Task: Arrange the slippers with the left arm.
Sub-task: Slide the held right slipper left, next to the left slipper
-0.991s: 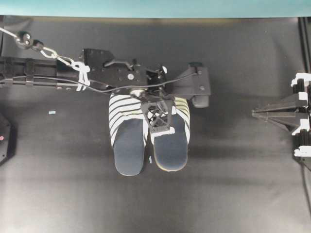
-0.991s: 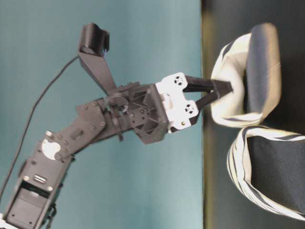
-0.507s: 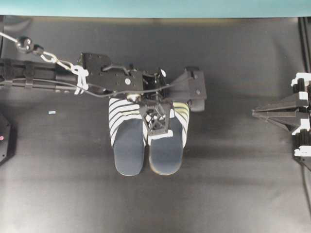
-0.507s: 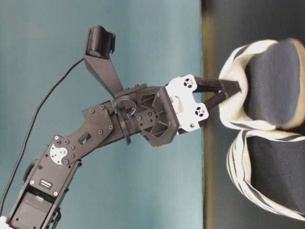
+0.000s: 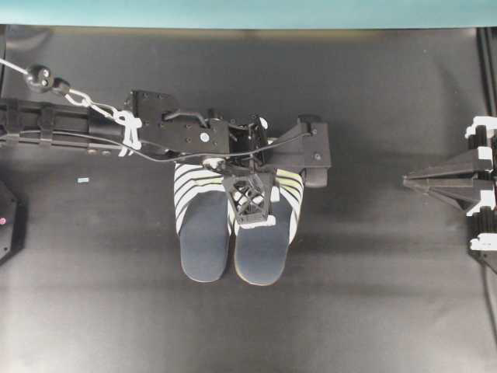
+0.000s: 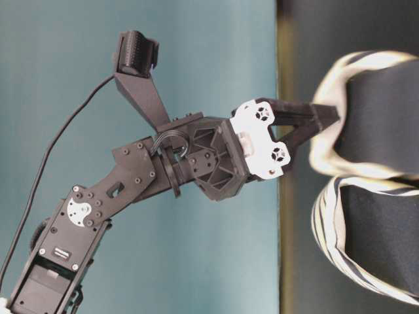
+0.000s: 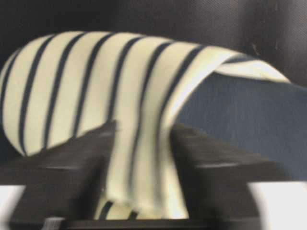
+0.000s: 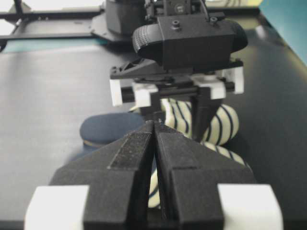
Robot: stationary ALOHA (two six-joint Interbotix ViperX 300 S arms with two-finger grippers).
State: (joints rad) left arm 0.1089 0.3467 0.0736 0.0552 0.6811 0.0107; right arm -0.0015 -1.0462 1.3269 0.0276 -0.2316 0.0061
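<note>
Two open-back fabric slippers, striped cream and dark navy over plain navy insoles, are lying side by side in the middle of the black matte table, toes pointing to the far edge and heels to the near one. The left slipper and the right slipper are sitting with their inner edges touching or very nearly so (the overhead view is not showing any gap between them), and both soles are lying flat.

The black left arm, hung with cables and white ties, is reaching in from the left side and bending down over the striped uppers. Its lattice-framed left gripper is hanging over the inner part of the right slipper's upper. In the left wrist view the two dark fingers are standing apart with the striped band between them, and the jaws are no longer pinching it closed; whether the pads are touching the fabric cannot be told, since that view is blurred. The table-level view is showing the finger tips at the cream rim of the slipper.

At the right edge the pointed black right gripper with white fittings is resting well apart from the slippers, its jaws pressed together on nothing.
</note>
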